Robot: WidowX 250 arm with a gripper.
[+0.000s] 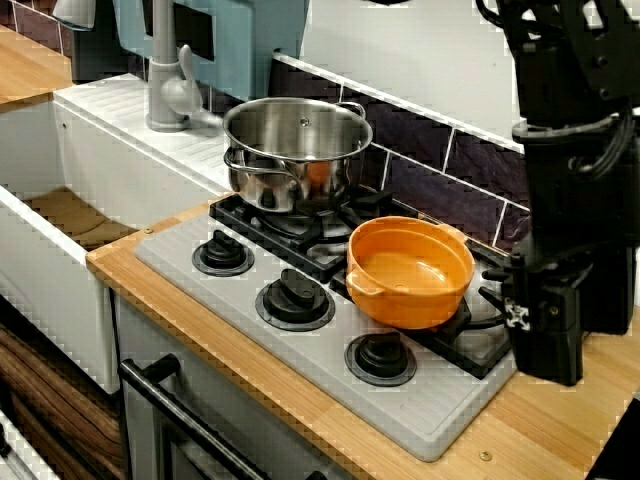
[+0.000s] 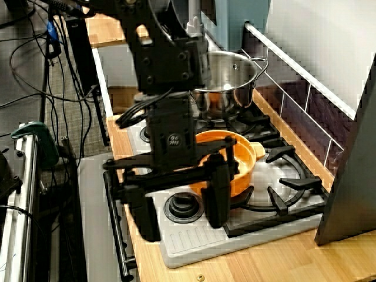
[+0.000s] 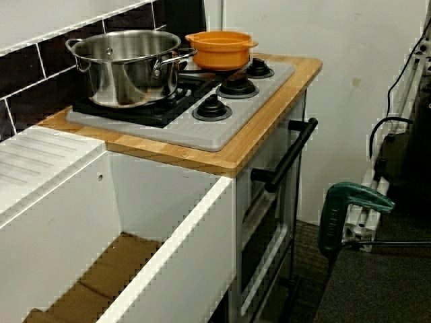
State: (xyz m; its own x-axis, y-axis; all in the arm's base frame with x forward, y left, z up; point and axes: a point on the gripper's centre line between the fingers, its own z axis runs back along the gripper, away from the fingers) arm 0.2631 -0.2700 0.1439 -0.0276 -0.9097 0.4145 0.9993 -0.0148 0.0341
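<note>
Front view: the orange pot (image 1: 410, 272) rests level on the right grate (image 1: 478, 338) of the stove (image 1: 425, 405), with the hand (image 1: 545, 350) just beside it. Behind-arm view: the hand spreads wide and empty above the counter at the stove's right end. Sink-side view: the steel pot (image 3: 128, 67) stands beside the orange pot; the hand is out of frame.

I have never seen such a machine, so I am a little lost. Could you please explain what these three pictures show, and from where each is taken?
It is one black robot arm at a small kitchen counter. Its claw, two black fingers spread open, holds nothing and hangs close beside the round orange pot. One picture looks from the front, one from behind the arm, and one from the sink side, where the arm does not show. On the wooden counter lies a grey stove plate with three black knobs. The orange pot sits on one burner, a shiny steel pot on the burner nearer the white sink and grey tap.
</note>
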